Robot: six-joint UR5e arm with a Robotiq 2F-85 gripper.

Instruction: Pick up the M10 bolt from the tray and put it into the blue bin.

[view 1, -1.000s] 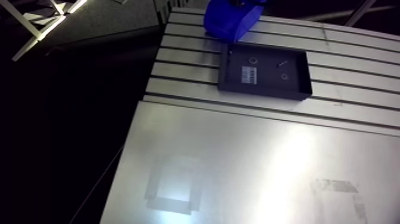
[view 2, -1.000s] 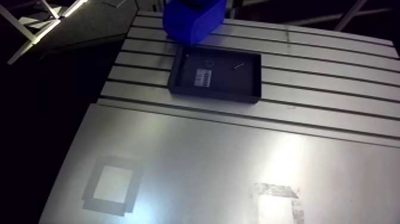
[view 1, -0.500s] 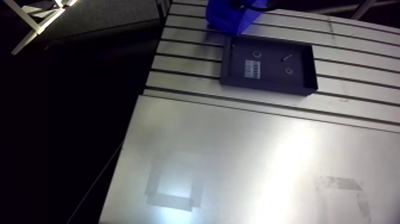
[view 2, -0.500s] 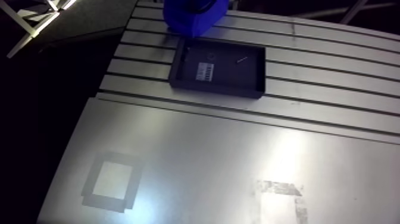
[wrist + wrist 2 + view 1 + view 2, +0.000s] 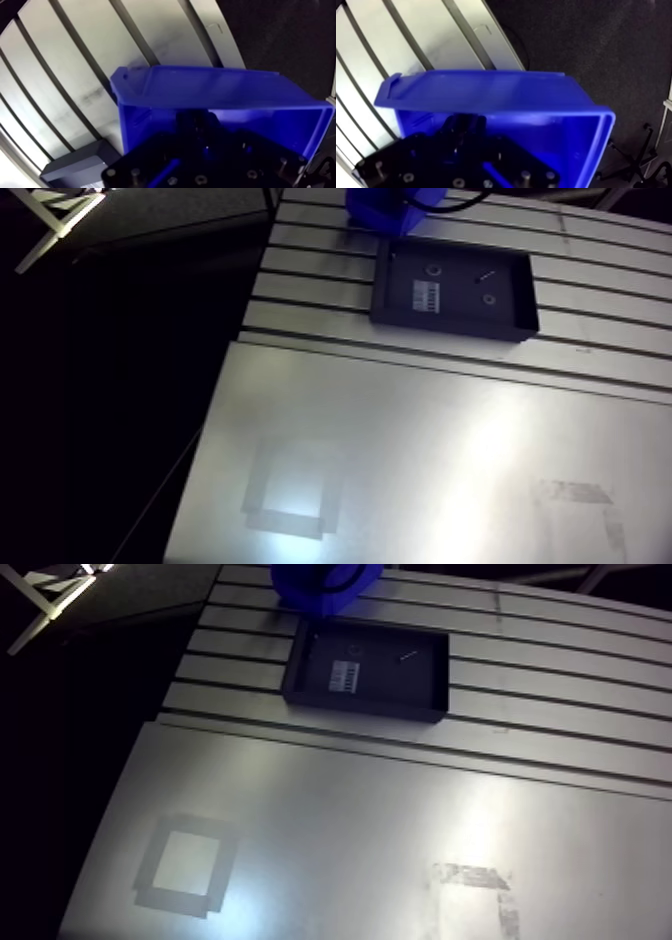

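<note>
One slim bolt (image 5: 483, 277) lies in the black tray (image 5: 450, 326), apart from the pincer (image 5: 196, 120), which hangs inside the blue bin (image 5: 210, 87). Its grip cannot be told, so delivery seems unfinished.

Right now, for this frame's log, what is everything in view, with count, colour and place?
blue bin: one, blue, on the table at the tray's far end.
tray: one, black, on the table's slotted part.
bolt: one, silvery, lying in the tray.
ring-shaped parts: two, greyish, in the tray near the label; washers or nuts, cannot tell.
label: one, white, on the tray floor.
metal sheet: one, grey, over the table's near part.
taped square marks: two, pale, on the sheet.
table: one, silver slotted aluminium, under everything.
gripper: one, black, reaching down into the blue bin.
</note>
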